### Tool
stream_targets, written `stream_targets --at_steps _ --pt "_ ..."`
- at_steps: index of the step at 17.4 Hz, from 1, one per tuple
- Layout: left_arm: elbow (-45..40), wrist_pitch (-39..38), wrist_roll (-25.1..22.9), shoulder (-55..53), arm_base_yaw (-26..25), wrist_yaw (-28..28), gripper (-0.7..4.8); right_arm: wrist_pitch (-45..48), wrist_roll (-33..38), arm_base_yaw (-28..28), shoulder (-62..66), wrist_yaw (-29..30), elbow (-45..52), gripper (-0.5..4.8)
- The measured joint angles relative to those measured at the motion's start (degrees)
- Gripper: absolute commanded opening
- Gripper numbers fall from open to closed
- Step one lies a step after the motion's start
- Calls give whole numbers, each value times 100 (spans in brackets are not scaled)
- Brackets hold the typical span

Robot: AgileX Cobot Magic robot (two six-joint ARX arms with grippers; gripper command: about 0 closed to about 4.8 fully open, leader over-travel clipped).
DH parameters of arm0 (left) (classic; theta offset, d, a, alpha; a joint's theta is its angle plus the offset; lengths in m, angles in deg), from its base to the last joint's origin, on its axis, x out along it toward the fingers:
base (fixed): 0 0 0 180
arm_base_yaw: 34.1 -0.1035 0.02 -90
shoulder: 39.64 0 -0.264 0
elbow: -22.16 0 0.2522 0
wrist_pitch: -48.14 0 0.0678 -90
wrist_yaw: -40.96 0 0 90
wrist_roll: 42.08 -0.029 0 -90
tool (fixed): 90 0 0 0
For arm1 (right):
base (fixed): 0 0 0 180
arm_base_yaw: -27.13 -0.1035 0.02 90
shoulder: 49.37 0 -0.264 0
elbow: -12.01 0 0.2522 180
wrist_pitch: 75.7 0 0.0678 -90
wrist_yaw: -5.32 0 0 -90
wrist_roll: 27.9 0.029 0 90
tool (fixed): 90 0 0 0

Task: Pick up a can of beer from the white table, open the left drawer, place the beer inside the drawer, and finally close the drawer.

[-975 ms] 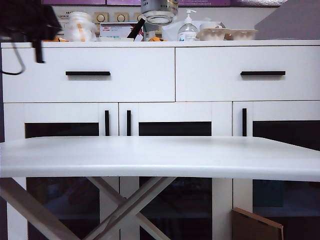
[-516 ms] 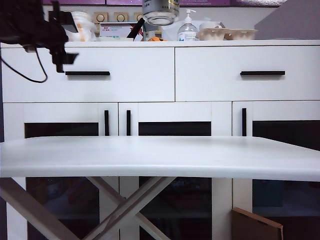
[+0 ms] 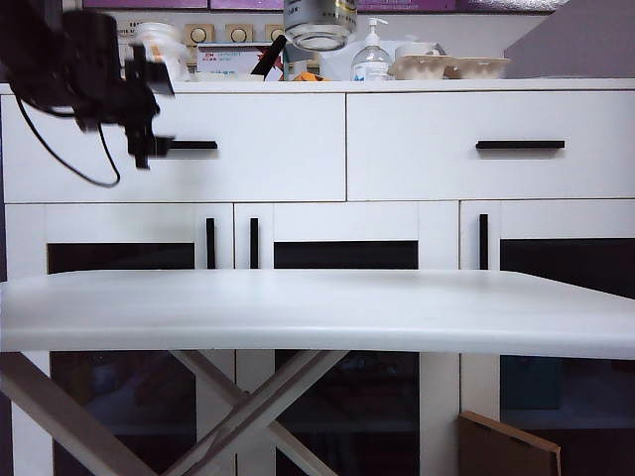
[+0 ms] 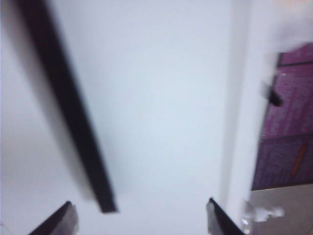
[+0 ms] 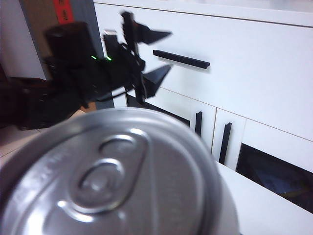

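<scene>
Since a second ago your left gripper (image 3: 149,114) has dropped to the left drawer (image 3: 258,149)'s handle (image 3: 190,145), upper left, fingers open. Your right gripper holds the can of beer (image 5: 112,181), top centre of the exterior view; its fingers stay hidden.

The black left gripper (image 3: 149,109) sits in the frame's upper left, jaws spread; the right gripper is unseen.
</scene>
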Motion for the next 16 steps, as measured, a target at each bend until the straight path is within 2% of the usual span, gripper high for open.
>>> stream_targets --at_steps 5,10,16 --pt "442 -74 4 -361 2 201 350 2 0 0 0 -13 0 40" --pt "1425 -411 2 -1016 -7 98 350 2 2 0 0 -13 2 40" --pt "1460 -568 -66 -1014 -7 105 350 2 0 0 0 -13 0 40"
